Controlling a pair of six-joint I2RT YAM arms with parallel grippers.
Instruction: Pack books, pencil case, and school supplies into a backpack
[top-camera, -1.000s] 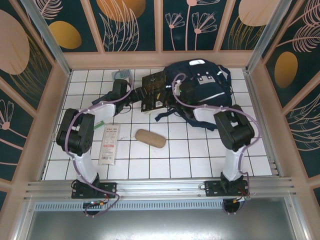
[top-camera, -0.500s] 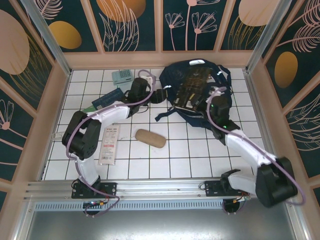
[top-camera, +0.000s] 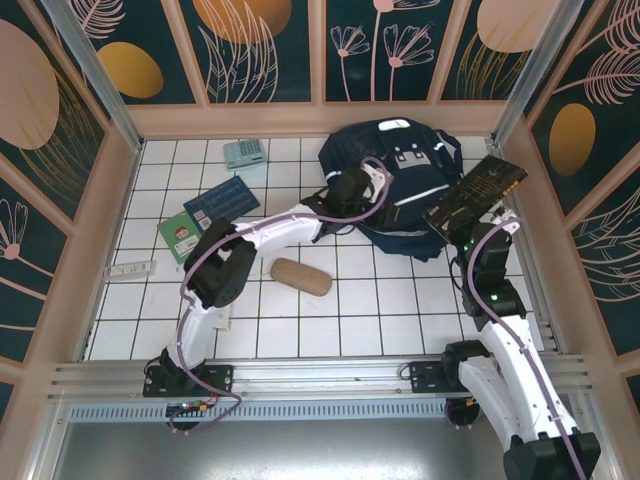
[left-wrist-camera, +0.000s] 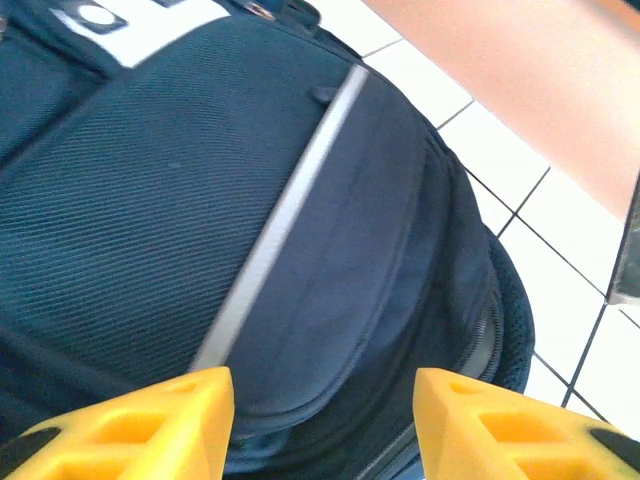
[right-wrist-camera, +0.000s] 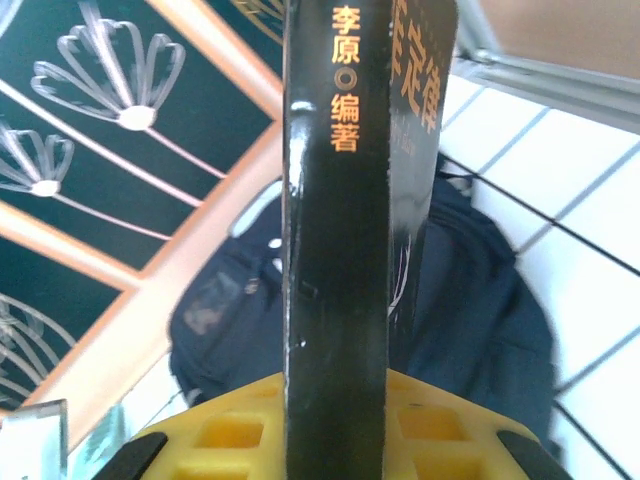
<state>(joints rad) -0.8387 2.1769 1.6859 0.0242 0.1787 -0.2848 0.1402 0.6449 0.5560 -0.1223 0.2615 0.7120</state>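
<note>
School bag, mid-pack: we see the right gripper (right-wrist-camera: 337, 400) clamped across the black book with a gold pattern (top-camera: 478, 193), whose spine faces the wrist camera. The book is held aloft and tilted just to the right of the large navy blue fabric backpack (top-camera: 415, 195) with white reflective stripes. The backpack lies toward the far side of the white-tiled table (top-camera: 400, 300).

The left gripper (left-wrist-camera: 322, 385) hovers low over the backpack's front panel. Its yellow fingers (left-wrist-camera: 150, 420) stand apart with nothing between them but the fabric beneath, and we cannot tell whether they touch it.

We judge the step in hand to be loading the black book, with the left arm placed to manage the bag's opening. As we read it, the next move calls for the left gripper to pinch an edge of the main compartment and lift it so the mouth gapes. The right arm would then turn the book edge-on and slide it in without snagging the zip. We cannot make out an open mouth from above.

Waiting on the table are the flat blue book (top-camera: 222, 197) and, just beside it, the small green book (top-camera: 180, 228), both well to the left. The small pale teal calculator (top-camera: 243, 153) sits near the far wall. The tan-brown soft oblong pencil case (top-camera: 301, 277) lies nearer us than the backpack, apart from it.
</note>
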